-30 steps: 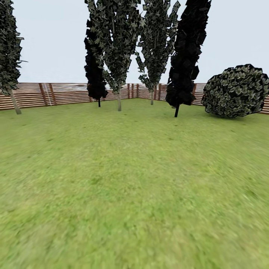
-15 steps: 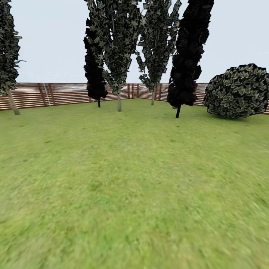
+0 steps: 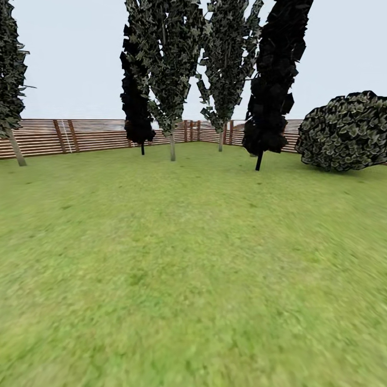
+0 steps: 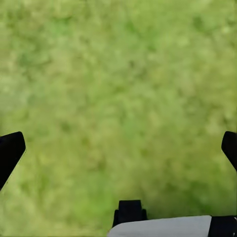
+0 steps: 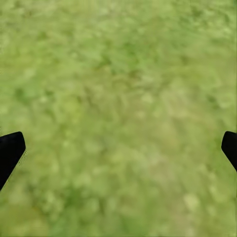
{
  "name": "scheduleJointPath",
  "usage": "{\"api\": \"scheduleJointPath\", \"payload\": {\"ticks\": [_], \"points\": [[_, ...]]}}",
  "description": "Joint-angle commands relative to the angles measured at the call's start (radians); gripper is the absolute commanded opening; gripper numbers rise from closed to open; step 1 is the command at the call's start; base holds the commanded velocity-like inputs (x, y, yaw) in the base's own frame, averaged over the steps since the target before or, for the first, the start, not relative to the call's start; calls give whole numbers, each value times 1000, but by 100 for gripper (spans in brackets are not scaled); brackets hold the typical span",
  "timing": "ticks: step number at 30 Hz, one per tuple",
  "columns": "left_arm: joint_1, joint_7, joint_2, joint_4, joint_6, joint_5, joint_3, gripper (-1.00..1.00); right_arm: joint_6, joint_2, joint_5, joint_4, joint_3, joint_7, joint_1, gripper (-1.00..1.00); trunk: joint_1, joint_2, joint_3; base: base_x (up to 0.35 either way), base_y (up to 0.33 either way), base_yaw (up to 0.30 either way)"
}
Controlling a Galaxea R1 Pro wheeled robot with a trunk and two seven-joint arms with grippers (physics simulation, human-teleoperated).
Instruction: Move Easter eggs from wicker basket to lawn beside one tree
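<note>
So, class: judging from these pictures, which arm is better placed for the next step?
Neither. The left end effector and right end effector both hang open over bare lawn, so the pictures favour no side.

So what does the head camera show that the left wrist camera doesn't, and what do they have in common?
Head view alone: a row of trees, one with a pale trunk, a round bush, the slatted wooden fence and pale sky. Left wrist view alone: the left gripper, its two dark fingertips spread wide at the picture's edges with nothing between them, plus a bit of white and black arm hardware. Both share the lawn, mottled green grass.
</note>
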Motion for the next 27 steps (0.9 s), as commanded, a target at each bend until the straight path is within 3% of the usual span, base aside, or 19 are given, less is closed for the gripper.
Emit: {"api": "scheduleJointPath", "payload": {"ticks": [1,9,27], "points": [[0,1,0,-1,-2,-5,0,100,-3,0,-4,0,0,-1,0,100,1,0,-1,309,91,-5],[0,1,0,-1,-2,-5,0,100,-3,-2,-6,0,-1,-2,0,100,1,0,-1,315,80,-151],[0,1,0,-1,-2,-5,-1,100,-2,-3,-10,0,-1,-3,0,100,1,0,-8,317,90,-6]]}}
